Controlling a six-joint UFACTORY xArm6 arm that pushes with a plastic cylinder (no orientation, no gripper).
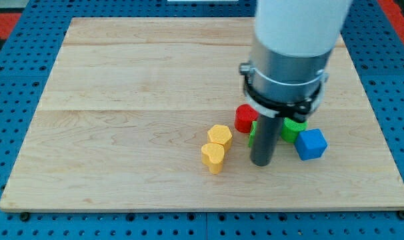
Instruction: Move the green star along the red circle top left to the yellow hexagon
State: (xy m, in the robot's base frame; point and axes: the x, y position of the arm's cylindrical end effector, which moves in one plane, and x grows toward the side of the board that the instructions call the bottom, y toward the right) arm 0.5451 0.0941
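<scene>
Green star (pixel 253 135) sits mostly hidden just behind my tip (pixel 261 163), beside the red circle (pixel 245 119).

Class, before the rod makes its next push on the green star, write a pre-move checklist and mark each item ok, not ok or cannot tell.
1. My tip on the board: ok, near the view's bottom of the cluster.
2. Green star in sight: not ok, mostly hidden behind the rod.
3. Tip touching the star: cannot tell.
4. Red circle located: ok, toward the view's top left of the star.
5. Yellow hexagon located: ok, to the view's left, above the yellow heart.
6. Blue cube out of the way: ok, at the view's right.
</scene>
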